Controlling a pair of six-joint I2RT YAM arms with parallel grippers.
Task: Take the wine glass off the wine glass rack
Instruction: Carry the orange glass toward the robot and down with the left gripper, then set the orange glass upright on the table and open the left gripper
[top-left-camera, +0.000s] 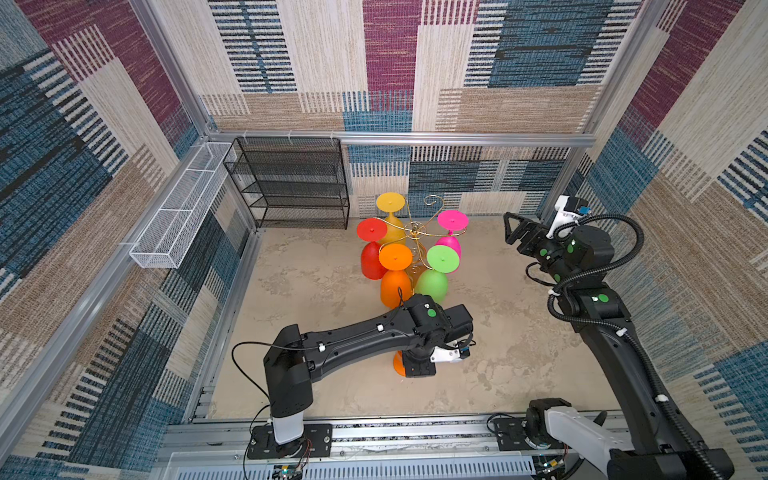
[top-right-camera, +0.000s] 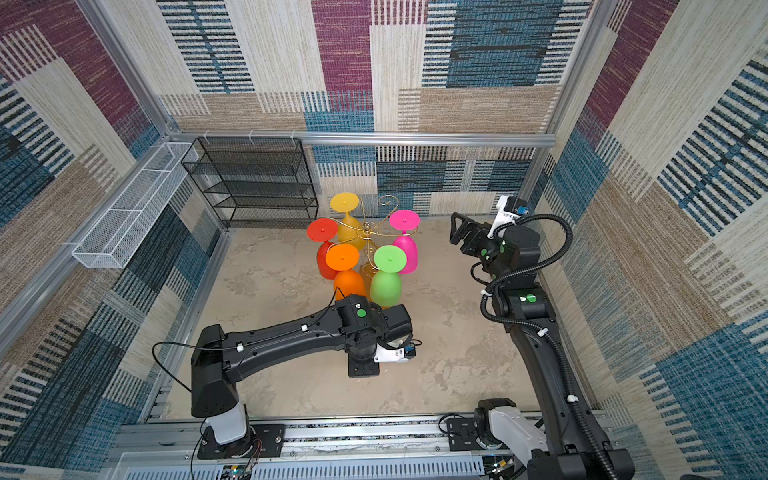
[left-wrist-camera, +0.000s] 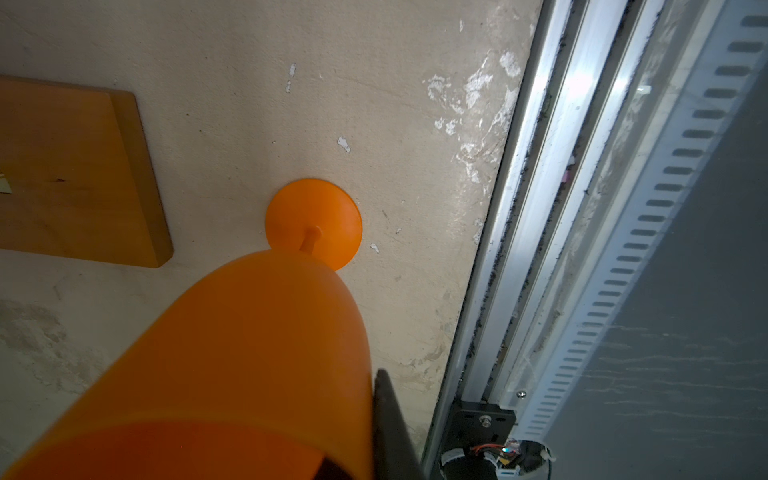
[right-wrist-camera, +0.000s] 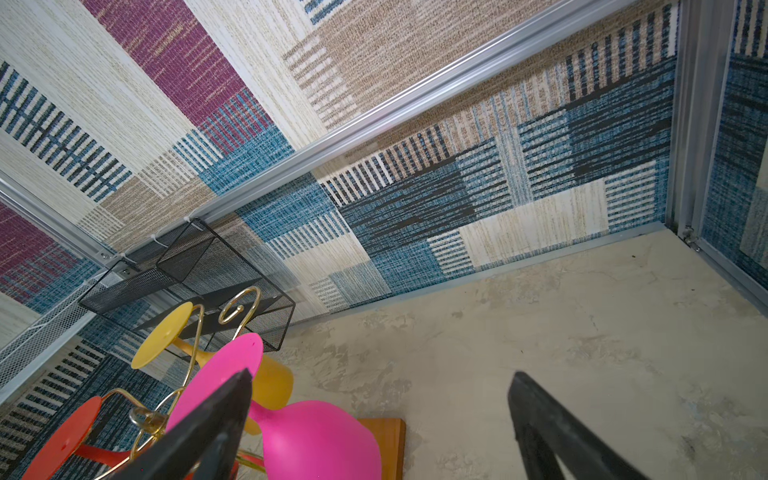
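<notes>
**Glass off the rack, set-down in hand**

The orange wine glass (left-wrist-camera: 249, 353) is already clear of the wine glass rack (top-left-camera: 415, 232). It stands upright between the rack's wooden base (left-wrist-camera: 75, 174) and the front edge of the counter (top-left-camera: 519, 353), and its foot (left-wrist-camera: 313, 224) appears to rest flat on the surface, though contact cannot be confirmed. The left hand (top-left-camera: 417, 368) is clenched on the rim of the bowl, with one dark finger (left-wrist-camera: 386, 415) pressed against the outside wall.

This looks like the last step, the set-down. The next move calls for loosening the grip without nudging the thin wall, then lifting straight up — a sideways pull could tip a glass on so small a foot.

The left arm stretches low and nearly level from its base at the front edge, and its wrist is bent straight down over the glass. The right arm is raised near the counter's right edge; the right hand (top-left-camera: 508, 228) is spread wide and grasps nothing. It points toward the pink glass (right-wrist-camera: 320, 440) — near it, but apart. Five glasses hang on the rack, and one scroll arm (top-left-camera: 434, 201) at the back is bare.
</notes>
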